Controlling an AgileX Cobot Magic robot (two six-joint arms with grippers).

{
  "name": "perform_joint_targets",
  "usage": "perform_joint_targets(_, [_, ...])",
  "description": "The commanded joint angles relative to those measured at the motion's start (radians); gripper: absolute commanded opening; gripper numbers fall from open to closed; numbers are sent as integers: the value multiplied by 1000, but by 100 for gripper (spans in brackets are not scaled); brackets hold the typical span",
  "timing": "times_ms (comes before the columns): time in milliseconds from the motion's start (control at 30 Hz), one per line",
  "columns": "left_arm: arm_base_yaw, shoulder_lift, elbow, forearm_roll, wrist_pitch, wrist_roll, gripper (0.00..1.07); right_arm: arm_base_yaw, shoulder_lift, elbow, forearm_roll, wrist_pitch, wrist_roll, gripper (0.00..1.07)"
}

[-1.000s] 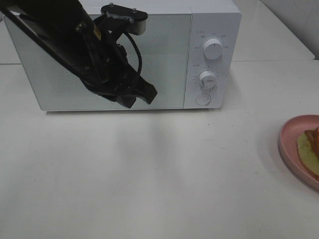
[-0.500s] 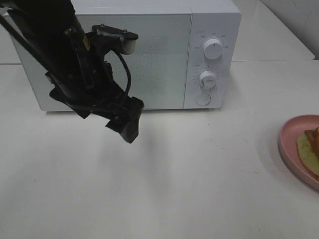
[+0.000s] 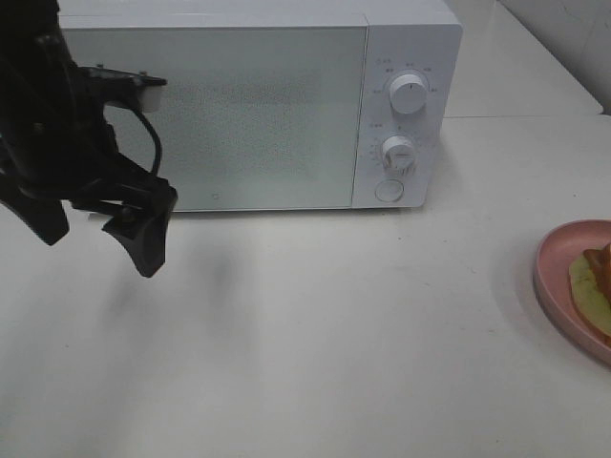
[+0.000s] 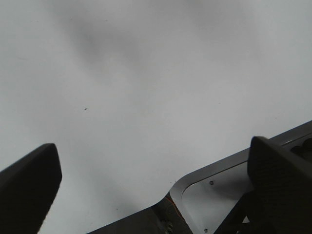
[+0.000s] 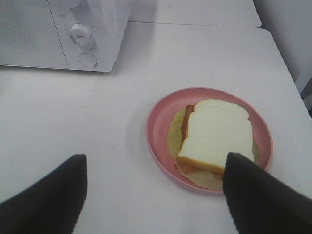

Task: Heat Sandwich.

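While my left pincer (image 3: 95, 224) hangs over bare white table (image 3: 315, 324), its two dark fingers (image 4: 29, 187) stand wide apart with nothing between them. Just behind it sits the white microwave (image 3: 258, 105), door shut. My left arm covers the near-left corner of that door in the high view. The microwave's two knobs (image 3: 409, 95) and round button (image 3: 389, 190) are on the far side from this pincer, well apart from it.

My right pincer (image 5: 153, 195) is also spread open, empty, fingers clear of everything. Right ahead of it, close, is the pink plate (image 5: 158, 122) on the table. The sandwich (image 5: 214, 134) lies on that plate: white bread slice on top, red-brown filling showing at one edge, pale yellow-green layer underneath sticking out around it. Not touched by either finger. Beyond the plate and off to one side of my right pincer is the microwave's control end.

High view shows the plate only at the frame edge, cut off, well apart from my left pincer.
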Motion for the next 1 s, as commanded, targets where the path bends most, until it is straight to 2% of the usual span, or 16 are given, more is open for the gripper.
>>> perform_joint_targets(33, [77,-5,-6,-24,43,9,100,-8,-26,2,-3,-5,-1,75])
perform_joint_targets(167, [128,-17,0,-24,68,9,99,-8,-26,2,-3,-5,-1,75])
perform_joint_targets(300, [194,-89,51,-22,38,9,98,-8,-26,2,-3,-5,-1,75])
perform_joint_targets(367, [259,-160,109,-22,25,8,98,-8,-26,2,-3,-5,-1,75])
perform_joint_targets(433, [278,-185,130,-22,25,8,98,-8,-26,2,-3,-5,-1,75])
perform_joint_targets(600, [430,-356,288,24,17,8,98,-8,-26,2,-3,-5,-1,75])
perform_joint_targets(633, [430,-356,288,24,17,8,98,-8,-26,2,-3,-5,-1,75])
perform_joint_targets(767, [515,-522,426,52,-14,0,98,-8,-26,2,-3,-5,-1,75])
perform_joint_targets(833, [522,-552,444,51,-23,0,98,-8,-26,2,-3,-5,-1,75])
perform_joint_targets(933, [523,-701,510,51,-53,0,98,-8,-26,2,-3,-5,-1,75])
perform_joint_targets(1000, [523,-741,525,52,-58,0,98,-8,-26,2,-3,-5,-1,75])
